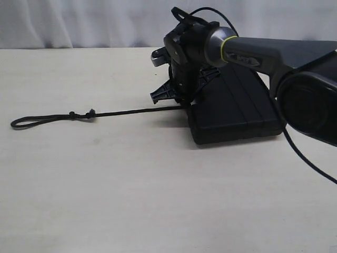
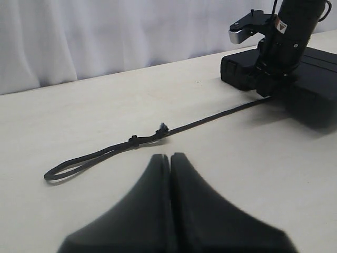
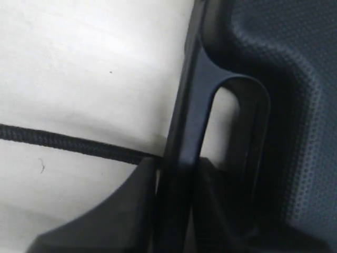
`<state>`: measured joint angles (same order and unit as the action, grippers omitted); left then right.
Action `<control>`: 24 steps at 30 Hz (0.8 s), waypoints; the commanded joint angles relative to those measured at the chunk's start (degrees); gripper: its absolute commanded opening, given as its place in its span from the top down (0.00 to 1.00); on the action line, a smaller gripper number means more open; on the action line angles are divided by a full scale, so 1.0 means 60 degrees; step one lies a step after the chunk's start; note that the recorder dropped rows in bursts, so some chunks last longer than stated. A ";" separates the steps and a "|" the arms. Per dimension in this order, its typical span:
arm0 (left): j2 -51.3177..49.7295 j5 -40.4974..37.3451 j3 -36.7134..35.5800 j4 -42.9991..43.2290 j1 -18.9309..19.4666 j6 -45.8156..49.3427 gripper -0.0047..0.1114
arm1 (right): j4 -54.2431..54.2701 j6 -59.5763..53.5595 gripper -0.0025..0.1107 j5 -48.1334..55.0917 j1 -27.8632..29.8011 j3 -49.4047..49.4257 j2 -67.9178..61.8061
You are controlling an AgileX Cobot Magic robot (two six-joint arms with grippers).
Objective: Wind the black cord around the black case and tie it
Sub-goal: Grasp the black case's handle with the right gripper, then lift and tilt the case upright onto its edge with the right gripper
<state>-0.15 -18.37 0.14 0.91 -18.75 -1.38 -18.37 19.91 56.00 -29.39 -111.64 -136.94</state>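
Surroundings first: we've got a pale wood-look tabletop (image 1: 131, 184) with a white pleated curtain (image 1: 79, 21) behind it, and a thick smooth black cable (image 1: 310, 158) trailing off the right arm's bulky grey link (image 1: 263, 52). That arm reaches in over the flat, rectangular black case (image 1: 237, 110) of matte plastic. It points its right pincer (image 1: 181, 100) straight down at the case's handle end, so in the exterior view the wrist hides most of that end from us.

Up close, the right pincer (image 3: 178, 163) has one finger (image 3: 131, 211) on each side of the thin handle bar (image 3: 192, 105) moulded into the case. Both fingers sit right up against the bar, but we honestly can't tell if it's properly clamped or just nearly there. The case surface next to the pincer has a fine dimpled texture, and the lid shows lengthwise grooves.

The long, thin matte black cord (image 1: 131, 111) meets the case edge right at the right pincer's tips and runs flat across the table, well away from it. It looks braided, with two small knots (image 2: 131, 141) close together and a narrow closed loop (image 2: 68, 169) at the far end.

The left pincer (image 2: 170, 156) is fully closed on nothing, fingers pressed together. The knotted stretch of cord lies on the table well beyond and below its tips.
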 commanded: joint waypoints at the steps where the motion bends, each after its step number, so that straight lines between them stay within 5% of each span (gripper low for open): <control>1: 0.0025 0.0113 -0.0024 -0.0013 0.0016 -0.0061 0.96 | 0.0190 -0.0137 0.94 -0.0186 -0.0011 -0.0046 0.0016; 24: 0.0025 0.0113 -0.0024 -0.0013 0.0016 -0.0061 0.96 | 0.0651 -0.0449 0.94 0.1407 0.0032 -0.0046 0.2586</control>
<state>-0.15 -18.37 0.14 0.91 -18.75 -1.38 -11.63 18.44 62.64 -29.39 -111.44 -124.56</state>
